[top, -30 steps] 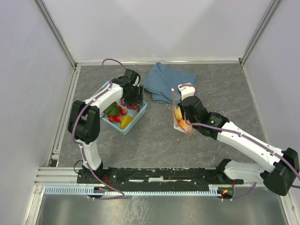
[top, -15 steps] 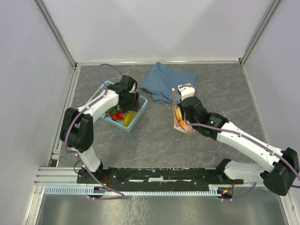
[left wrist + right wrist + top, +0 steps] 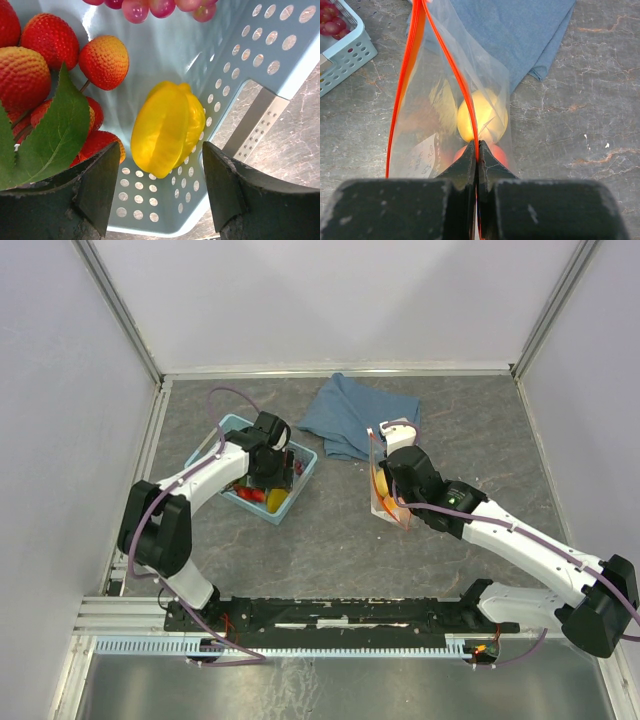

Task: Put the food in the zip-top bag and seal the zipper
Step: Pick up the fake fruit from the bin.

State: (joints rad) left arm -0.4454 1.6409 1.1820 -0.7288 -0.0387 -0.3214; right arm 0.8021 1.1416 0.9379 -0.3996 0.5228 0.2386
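Observation:
My left gripper (image 3: 268, 476) hangs open inside the light blue basket (image 3: 222, 432), its jaws on either side of a yellow toy fruit (image 3: 167, 125) without touching it. Red strawberries (image 3: 102, 60), a green leaf (image 3: 50, 135) and dark red grapes (image 3: 150, 7) lie beside it. My right gripper (image 3: 388, 483) is shut on the red-orange zipper strip (image 3: 478, 145) of the clear bag (image 3: 378, 508) and holds the bag upright with its mouth open. An orange-yellow peach (image 3: 482, 122) and other pieces show through the bag's plastic.
A folded blue cloth (image 3: 350, 415) lies behind the bag and also shows in the right wrist view (image 3: 520, 35). The basket's perforated wall (image 3: 235, 65) stands close on my left gripper's right. White walls and metal rails enclose the grey table.
My left gripper has moved from the basket's far side toward its near right corner and now stands over the yellow fruit. The right arm and the bag have not moved.

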